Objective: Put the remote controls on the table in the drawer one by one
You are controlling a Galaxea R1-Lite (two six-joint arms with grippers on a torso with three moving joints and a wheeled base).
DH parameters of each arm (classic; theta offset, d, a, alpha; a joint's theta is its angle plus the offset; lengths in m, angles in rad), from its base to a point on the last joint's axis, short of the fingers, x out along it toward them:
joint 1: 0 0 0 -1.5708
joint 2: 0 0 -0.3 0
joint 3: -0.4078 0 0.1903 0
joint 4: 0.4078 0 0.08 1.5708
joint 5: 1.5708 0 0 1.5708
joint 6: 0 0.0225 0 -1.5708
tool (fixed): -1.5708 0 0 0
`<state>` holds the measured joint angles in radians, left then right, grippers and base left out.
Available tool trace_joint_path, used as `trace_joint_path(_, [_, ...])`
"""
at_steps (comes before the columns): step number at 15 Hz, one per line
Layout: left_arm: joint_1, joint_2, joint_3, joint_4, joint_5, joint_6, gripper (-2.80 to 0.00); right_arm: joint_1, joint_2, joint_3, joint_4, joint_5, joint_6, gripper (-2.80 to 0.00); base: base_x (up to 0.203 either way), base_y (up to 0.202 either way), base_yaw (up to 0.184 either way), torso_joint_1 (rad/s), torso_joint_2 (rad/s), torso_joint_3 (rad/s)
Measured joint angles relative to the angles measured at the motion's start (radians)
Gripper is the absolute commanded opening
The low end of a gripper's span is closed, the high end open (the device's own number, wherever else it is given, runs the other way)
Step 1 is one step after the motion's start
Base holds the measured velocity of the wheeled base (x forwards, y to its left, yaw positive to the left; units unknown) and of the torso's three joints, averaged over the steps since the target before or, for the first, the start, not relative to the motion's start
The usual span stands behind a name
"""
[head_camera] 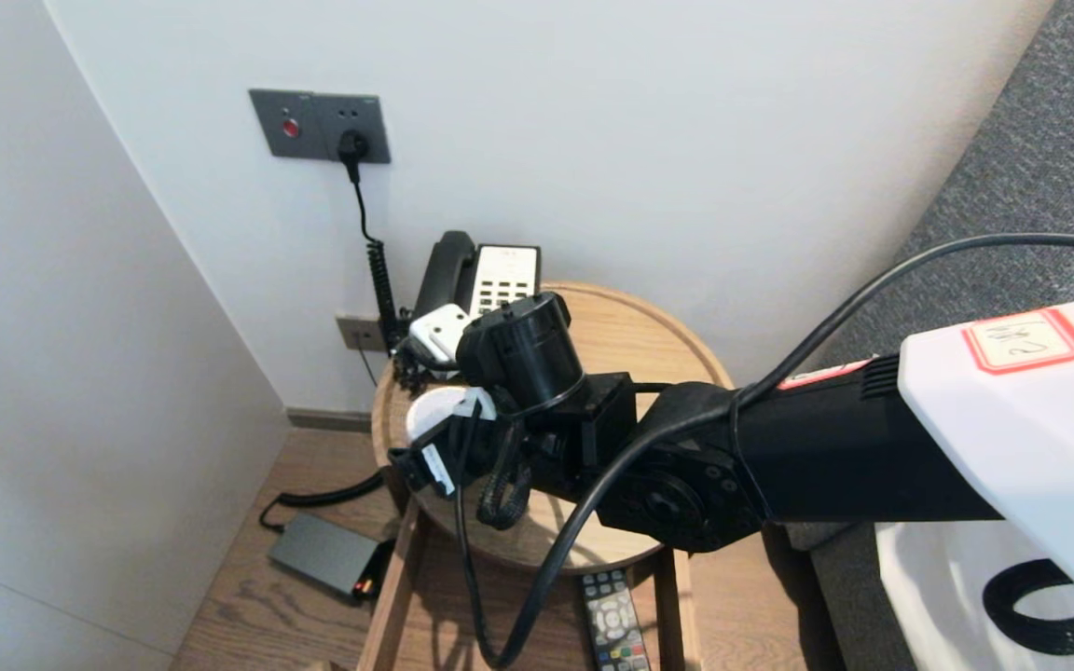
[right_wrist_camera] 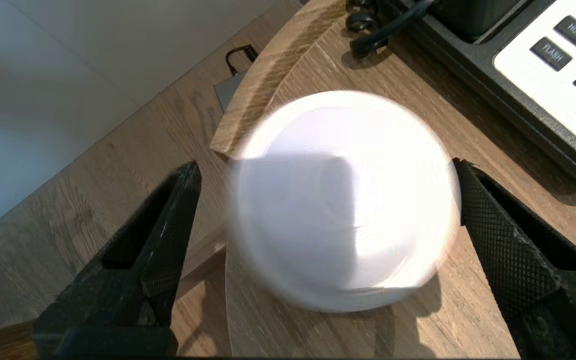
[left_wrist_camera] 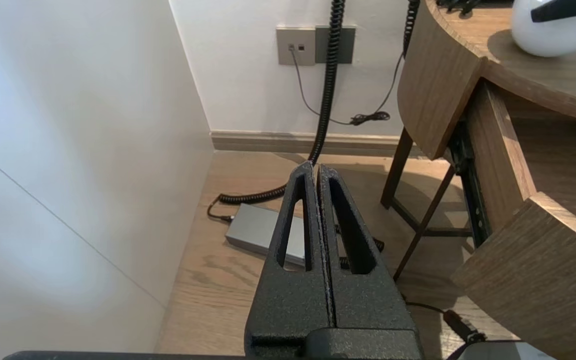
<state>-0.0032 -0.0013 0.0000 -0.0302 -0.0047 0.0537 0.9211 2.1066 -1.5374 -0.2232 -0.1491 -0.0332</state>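
My right arm (head_camera: 779, 447) stretches from the head view's right edge to centre, right gripper (right_wrist_camera: 324, 170) spread wide; left gripper (left_wrist_camera: 316, 170) parked, fingers pressed together.

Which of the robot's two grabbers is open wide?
The right gripper: its jaws stand wide apart, one on each side of the white dome. The left gripper has its jaws pressed together.

One white dome (right_wrist_camera: 343, 200), perhaps a bowl, and one telephone (head_camera: 490, 275) are sitting on the worktop (head_camera: 630, 326); one remote (head_camera: 613, 620) and one adapter (head_camera: 323, 553) are lying below.
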Motion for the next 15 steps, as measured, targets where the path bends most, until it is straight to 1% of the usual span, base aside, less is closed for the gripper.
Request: trace_joint_path(15, [0.000,0.000,0.000,0.000,-0.001,-0.001,-2.80,-0.009,0.017,-0.016,0.007,0.000,-0.003,0.00,0.000,0.000,0.000,0.000,0.00,0.000])
